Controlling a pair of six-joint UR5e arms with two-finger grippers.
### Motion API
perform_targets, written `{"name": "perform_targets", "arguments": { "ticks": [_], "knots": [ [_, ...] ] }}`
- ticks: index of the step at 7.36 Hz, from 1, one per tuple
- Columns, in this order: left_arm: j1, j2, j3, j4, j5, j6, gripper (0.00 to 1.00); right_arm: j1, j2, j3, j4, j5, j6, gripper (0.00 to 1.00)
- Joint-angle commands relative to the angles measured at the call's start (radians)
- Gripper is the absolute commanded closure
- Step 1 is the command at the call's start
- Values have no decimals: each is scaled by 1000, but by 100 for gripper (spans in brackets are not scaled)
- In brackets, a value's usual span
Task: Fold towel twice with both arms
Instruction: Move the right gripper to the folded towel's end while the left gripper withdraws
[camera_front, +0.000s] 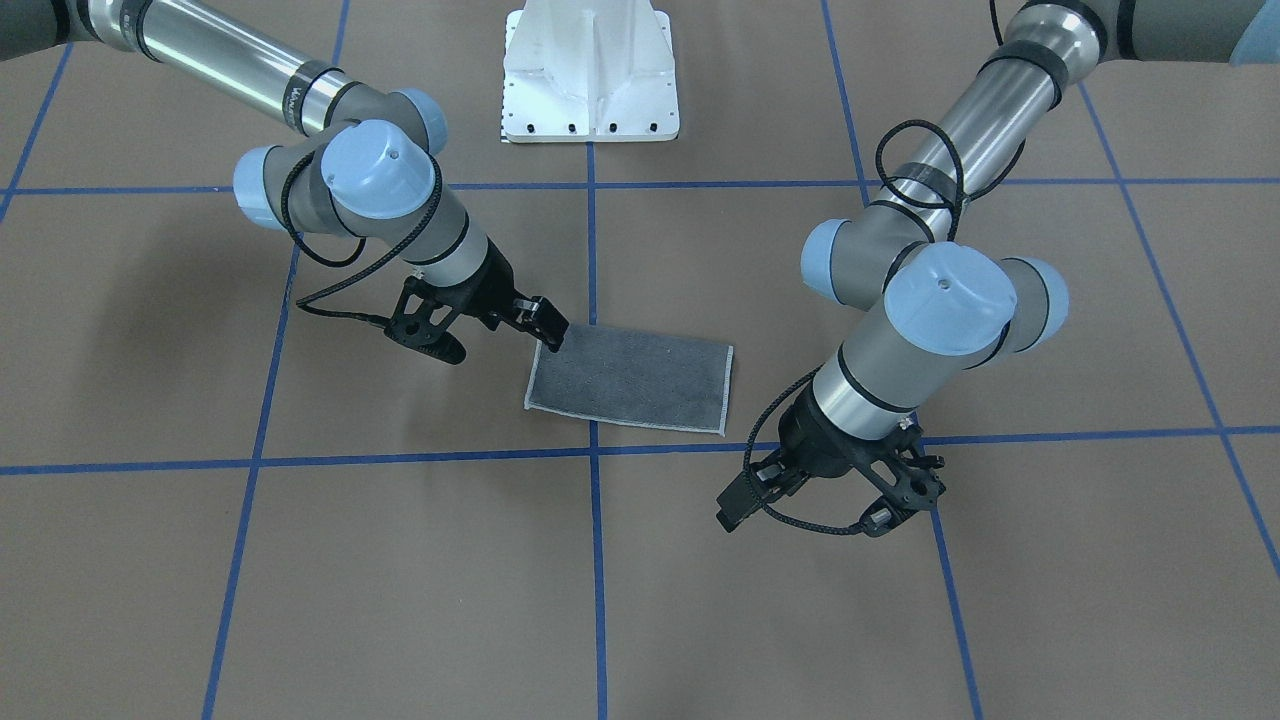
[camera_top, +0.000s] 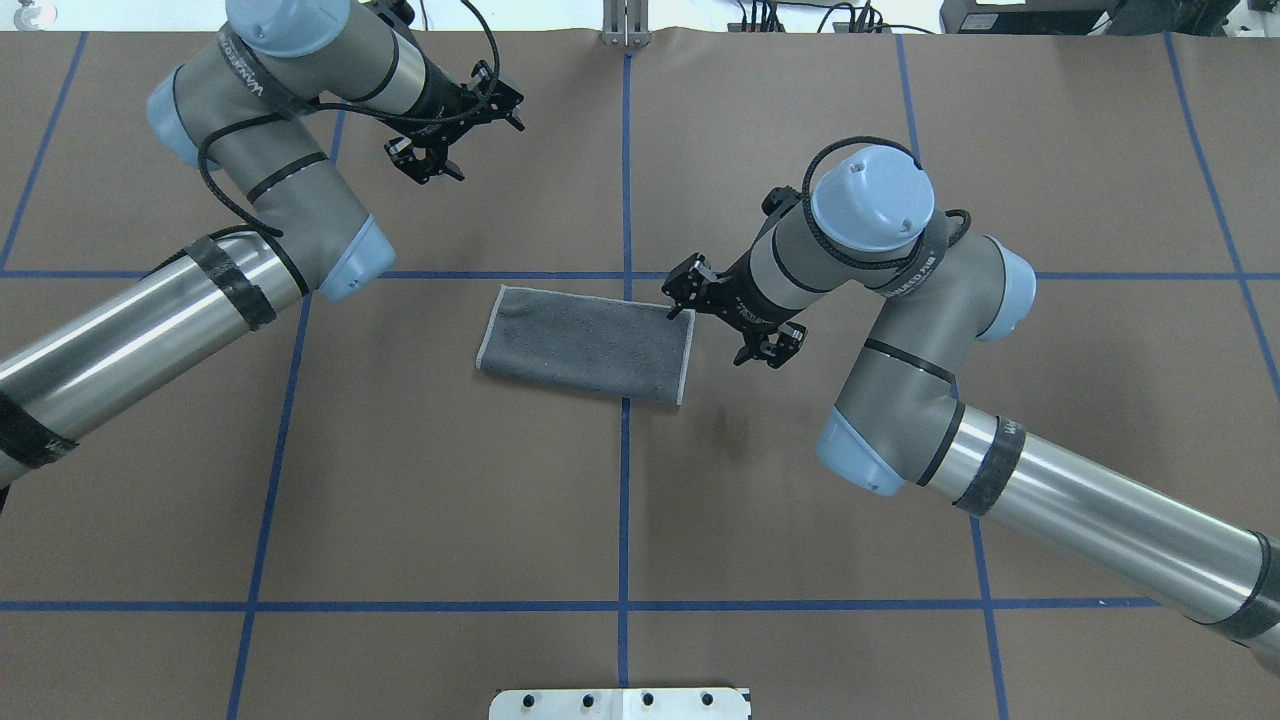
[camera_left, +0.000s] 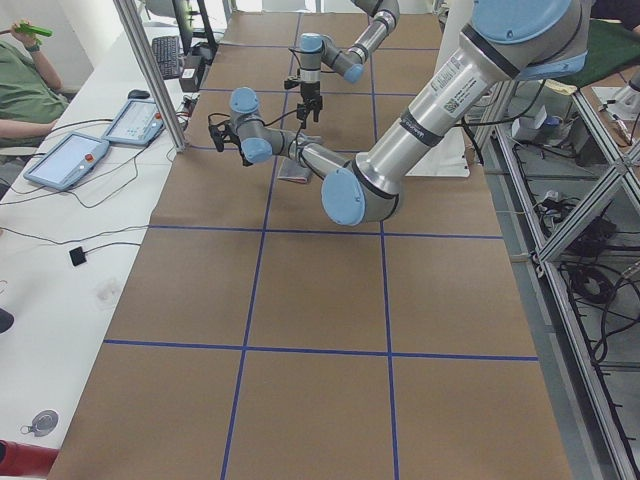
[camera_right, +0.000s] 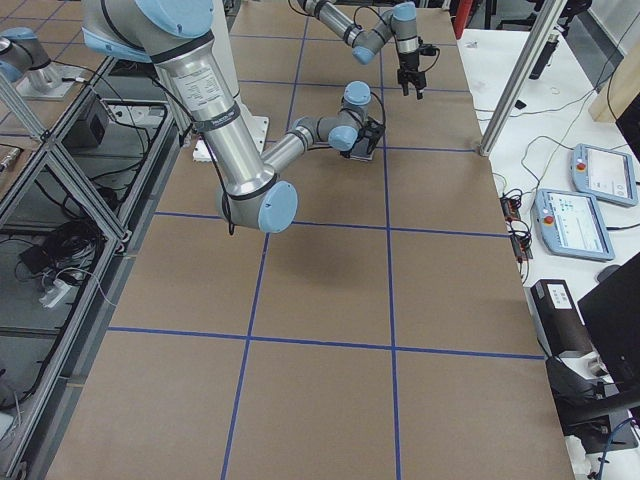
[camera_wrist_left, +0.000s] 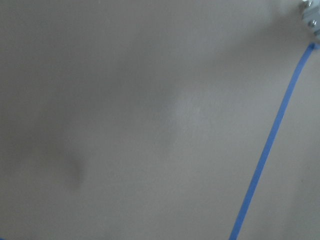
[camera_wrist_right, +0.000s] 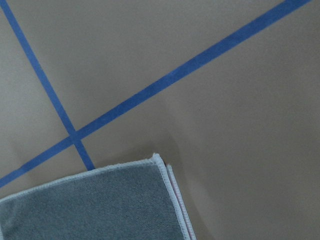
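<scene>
Overhead exterior: towel, folded grey-side up, lies mid-desk; right end effector at its far right corner, left end effector well apart towards the far edge; how far either is open I cannot tell

One towel is counted, just the one. A left arm and a right arm are tallied, two in all. A left gripper and a right gripper are added, two again. One white pedestal is made out. Seven tape lines are counted in the overhead view: five lengthwise, two crosswise. On the side bench, two tablets are noted, one keyboard, and one person, partly in view.
</scene>
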Motion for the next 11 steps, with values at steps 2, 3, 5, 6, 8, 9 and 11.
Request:
{"name": "perform_targets", "arguments": {
  "ticks": [2, 3, 5, 6, 8, 9, 11],
  "knots": [
    [-1, 0, 4, 0, 0, 9, 0, -61, 7, -18, -11, -56, -2, 1],
    [-1, 0, 4, 0, 0, 10, 0, -64, 7, -18, -9, -58, -2, 3],
    [1, 0, 6, 0, 0, 10, 0, -62, 8, -18, -11, -60, -2, 41],
    [3, 0, 9, 0, 1, 10, 0, -62, 8, -18, -9, -61, -4, 58],
    [3, 0, 15, 0, 3, 10, 0, -62, 10, -18, -9, -63, -5, 60],
    [4, 0, 16, 0, 3, 10, 0, -62, 10, -18, -9, -63, -5, 59],
    [4, 0, 19, 0, 3, 10, 0, -62, 8, -20, -9, -64, -5, 64]
  ]
}}
